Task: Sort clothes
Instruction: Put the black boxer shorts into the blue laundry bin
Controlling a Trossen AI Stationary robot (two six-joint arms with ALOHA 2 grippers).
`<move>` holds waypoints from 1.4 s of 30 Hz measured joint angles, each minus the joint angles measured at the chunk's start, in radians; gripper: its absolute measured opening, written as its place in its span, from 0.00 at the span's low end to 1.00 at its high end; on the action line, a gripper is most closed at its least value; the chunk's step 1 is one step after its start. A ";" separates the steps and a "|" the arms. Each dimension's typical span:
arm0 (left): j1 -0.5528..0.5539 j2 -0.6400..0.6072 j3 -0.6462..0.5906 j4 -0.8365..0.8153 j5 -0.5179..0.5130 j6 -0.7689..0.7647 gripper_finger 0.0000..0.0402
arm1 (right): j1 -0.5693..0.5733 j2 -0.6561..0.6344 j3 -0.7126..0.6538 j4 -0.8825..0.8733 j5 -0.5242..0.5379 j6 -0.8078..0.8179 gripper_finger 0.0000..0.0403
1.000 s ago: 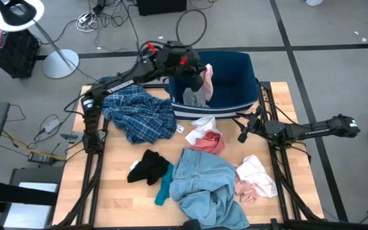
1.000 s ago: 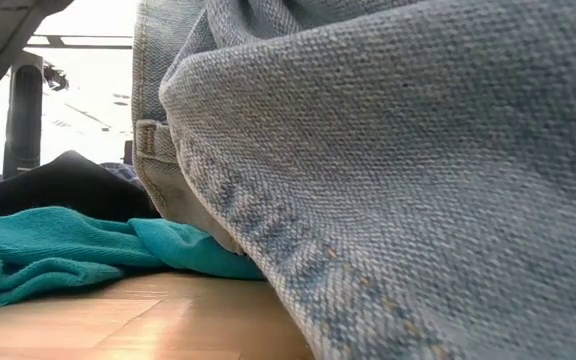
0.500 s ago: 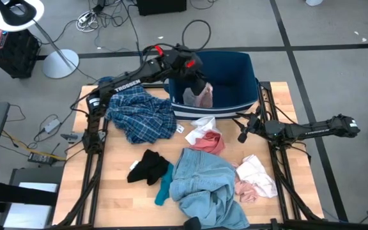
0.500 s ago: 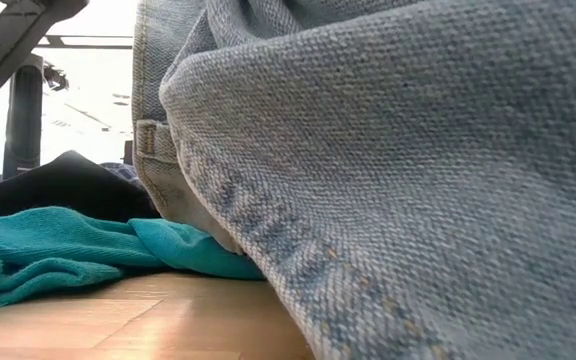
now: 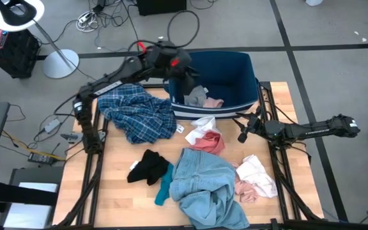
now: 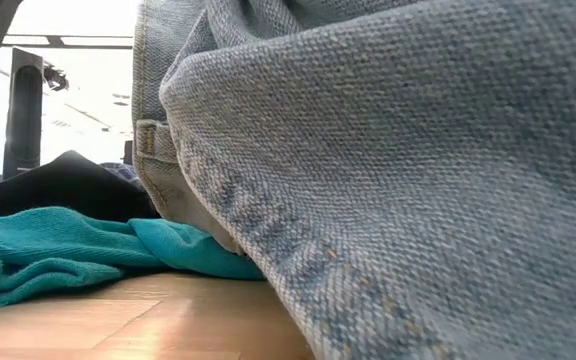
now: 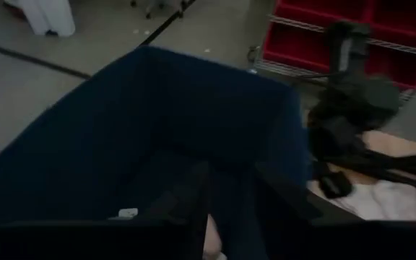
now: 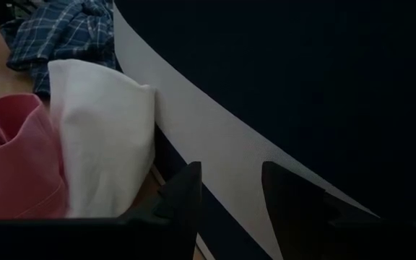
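Note:
My left gripper [image 5: 189, 75] hangs open and holds nothing, over the left part of the dark-blue bin [image 5: 241, 76]; its wrist view looks into the bin [image 7: 157, 123]. A pink piece [image 5: 213, 102] and a grey piece [image 5: 197, 97] lie on the bin's floor. On the table lie the plaid shirt [image 5: 136, 114], a white piece [image 5: 203, 122] and a pink piece [image 5: 208, 143], a black item [image 5: 147, 166], the teal sock [image 5: 164, 186], the denim piece [image 5: 204, 188] and a pale pink-white piece [image 5: 254, 179]. My right gripper [image 5: 240, 135] rests open near the bin's front wall.
The bin stands at the table's far edge. In the low view the denim piece [image 6: 388, 150] fills most of the picture, with the teal sock [image 6: 58, 250] and black item [image 6: 68, 180] beside it. Bare wood [image 5: 117, 191] shows at the near left.
My left gripper has let go of the pink piece, which has dropped into the bin beside the grey one. The gripper has then risen and drawn back toward the table's left and far edge.

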State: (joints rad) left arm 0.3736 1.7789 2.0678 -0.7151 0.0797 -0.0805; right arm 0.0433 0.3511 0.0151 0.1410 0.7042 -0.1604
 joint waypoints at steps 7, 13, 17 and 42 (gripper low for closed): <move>-0.095 -0.137 0.000 -0.191 -0.046 0.019 0.25 | 0.000 0.000 0.000 0.000 0.000 0.000 0.37; -0.249 -0.209 0.000 -0.414 -0.159 0.005 0.25 | 0.000 0.000 0.000 0.000 0.000 0.000 0.37; -0.385 -0.248 -0.035 -0.467 -0.256 -0.024 0.25 | 0.000 0.000 0.000 0.000 0.000 0.000 0.37; -0.852 -0.612 -0.878 -0.275 -0.475 -0.566 0.25 | 0.000 0.000 0.000 0.000 0.000 0.000 0.37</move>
State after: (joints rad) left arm -0.4789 1.1665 1.1897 -0.9904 -0.3950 -0.6465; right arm 0.0433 0.3511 0.0151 0.1406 0.7044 -0.1604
